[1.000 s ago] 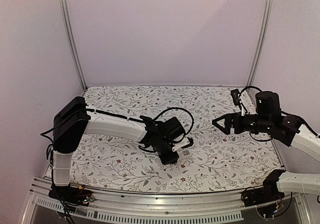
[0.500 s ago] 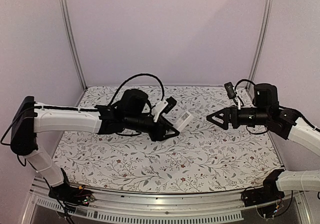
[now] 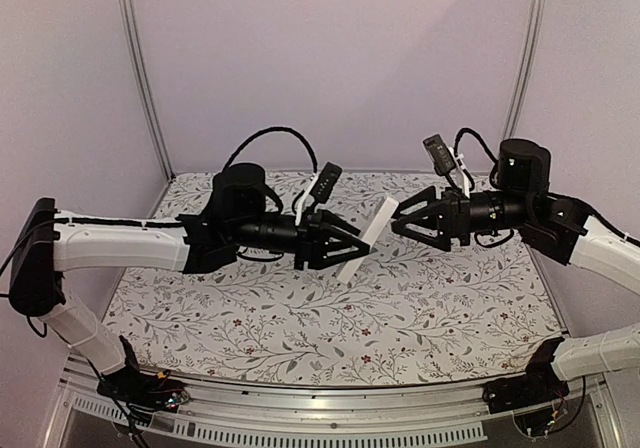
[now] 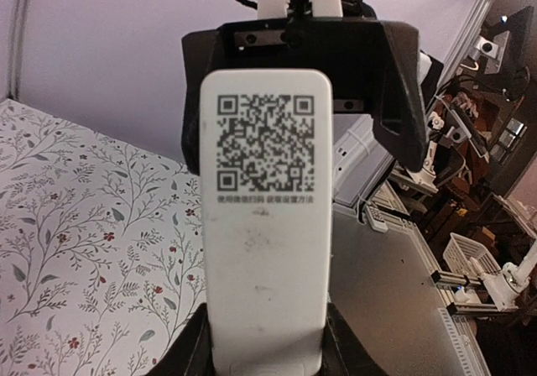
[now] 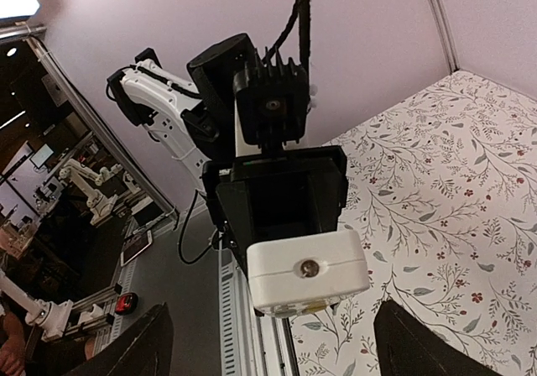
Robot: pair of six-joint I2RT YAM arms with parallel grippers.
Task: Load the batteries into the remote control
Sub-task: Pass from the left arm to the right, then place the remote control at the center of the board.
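My left gripper (image 3: 342, 251) is shut on the remote control (image 3: 367, 239), a slim white bar held up in the air, tilted, with its free end toward the right arm. A QR code shows on the remote control (image 4: 267, 225) in the left wrist view, and my left gripper (image 4: 267, 355) clamps its near end. My right gripper (image 3: 397, 224) is open at the bar's free end, a finger on each side and neither touching. The right wrist view looks end-on at the remote control (image 5: 307, 271), centred between the wide-apart fingers (image 5: 138, 347) of my right gripper (image 5: 281, 342). The batteries are out of view.
The floral table cover (image 3: 300, 318) lies well below both grippers. Metal frame posts (image 3: 140, 68) stand at the back corners against the plain wall. An aluminium rail (image 3: 300, 408) runs along the near edge.
The left arm lifted the remote control off the table and swung it up toward the right. The right gripper moved left to meet its free end, its jaws opening wider.
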